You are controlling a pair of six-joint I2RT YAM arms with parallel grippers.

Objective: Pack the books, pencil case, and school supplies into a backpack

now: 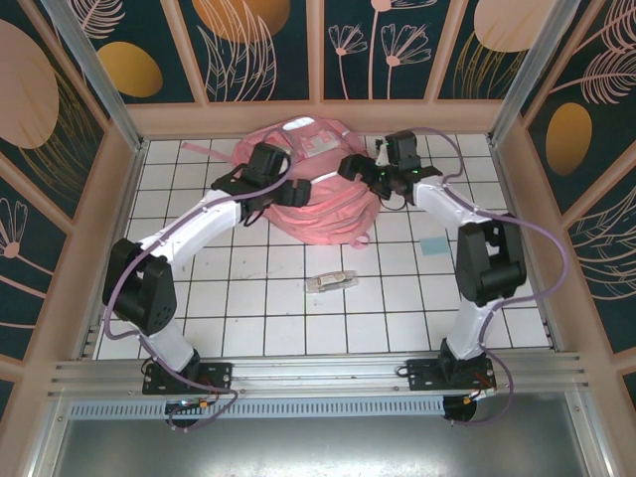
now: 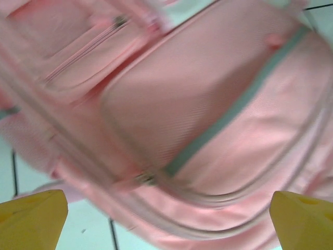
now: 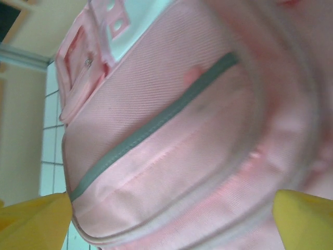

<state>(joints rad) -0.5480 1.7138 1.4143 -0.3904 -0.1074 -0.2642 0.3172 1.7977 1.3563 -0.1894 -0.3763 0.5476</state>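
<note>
The pink backpack point(image 1: 323, 214) lies on the tiled table at the back centre, its grey reflective strip point(image 2: 234, 109) running across the front pocket. My left gripper point(image 1: 288, 194) hovers over the backpack's left side, open wide, with yellow fingertips point(image 2: 34, 219) far apart and nothing between them. On the other side my right gripper point(image 1: 355, 167) is also open above the pink fabric point(image 3: 171, 104), its fingertips point(image 3: 304, 216) spread and empty. A narrow transparent box point(image 1: 333, 281) lies on the tiles in front of the backpack. A tiny pale-blue square point(image 1: 433, 246) sits to the right. The books and the pencil case are out of view.
Wooden walls point(image 1: 89, 248) enclose the tiled table on the left, back and right. A pink strap point(image 1: 204, 151) trails from the backpack toward the back left. The arm bases stand on the metal rail point(image 1: 318, 376) at the near edge.
</note>
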